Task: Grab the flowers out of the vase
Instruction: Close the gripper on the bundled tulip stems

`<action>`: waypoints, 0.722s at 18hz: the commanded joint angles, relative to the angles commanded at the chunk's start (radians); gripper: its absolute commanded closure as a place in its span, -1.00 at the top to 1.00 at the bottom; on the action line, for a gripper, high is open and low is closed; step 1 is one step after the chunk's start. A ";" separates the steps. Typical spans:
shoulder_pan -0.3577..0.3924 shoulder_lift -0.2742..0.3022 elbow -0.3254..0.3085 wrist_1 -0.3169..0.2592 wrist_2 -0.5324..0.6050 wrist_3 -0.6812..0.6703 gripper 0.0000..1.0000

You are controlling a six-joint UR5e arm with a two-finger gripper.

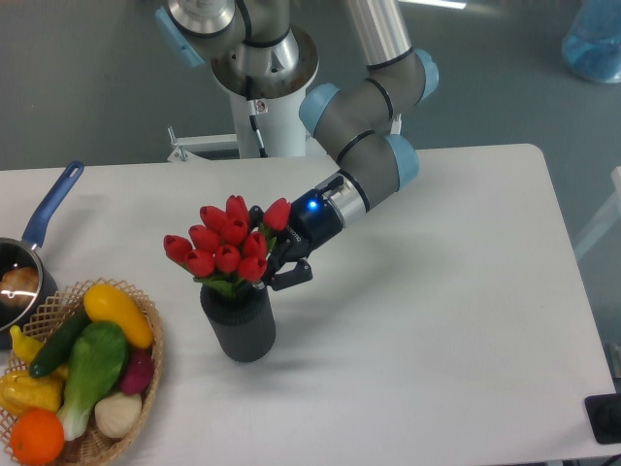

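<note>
While the black two-finger claw [277, 260] grips the bunch of red tulip buds [225, 247] from its right, their green stems sit in the dark ribbed cylindrical vase [239, 324] toward the white tabletop's [427, 320] front-left.

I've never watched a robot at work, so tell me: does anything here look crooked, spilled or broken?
Nothing looks spilled or broken. The one slightly odd thing is the flowers: the bunch leans to the left in the vase instead of standing straight, with the gripper pressed in at its right side. The vase itself stands upright on the table.
</note>
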 joint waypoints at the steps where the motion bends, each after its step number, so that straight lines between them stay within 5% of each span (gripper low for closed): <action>1: 0.000 0.000 0.000 0.000 0.000 0.000 -0.21; 13: 0.008 0.000 -0.006 -0.002 -0.051 -0.003 -0.35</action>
